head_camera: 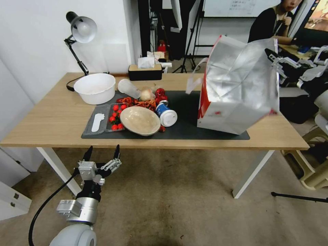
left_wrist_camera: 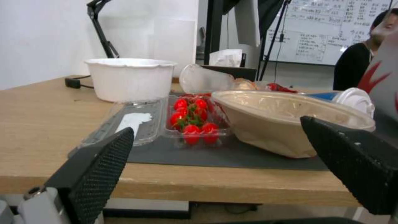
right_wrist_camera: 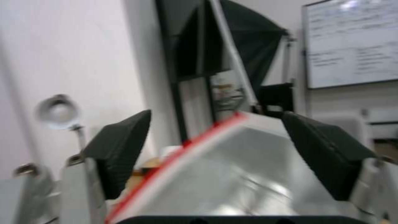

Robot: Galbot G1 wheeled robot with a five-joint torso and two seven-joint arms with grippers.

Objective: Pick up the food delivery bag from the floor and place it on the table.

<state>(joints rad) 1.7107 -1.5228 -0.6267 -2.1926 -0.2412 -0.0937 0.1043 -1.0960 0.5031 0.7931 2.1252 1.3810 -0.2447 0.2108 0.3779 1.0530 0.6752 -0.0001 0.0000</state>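
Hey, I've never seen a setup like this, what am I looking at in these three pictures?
This is a two-armed robot. One picture comes from a camera on its head, the others from cameras on each wrist. The left hand waits open, low in front of the table. The right hand sits open at the top edge of the food delivery bag, which stands tilted on the table's dark mat; I cannot tell if they touch. Also on the table: a white bowl, a beige bowl, a tomato box, and a cup lying on its side.
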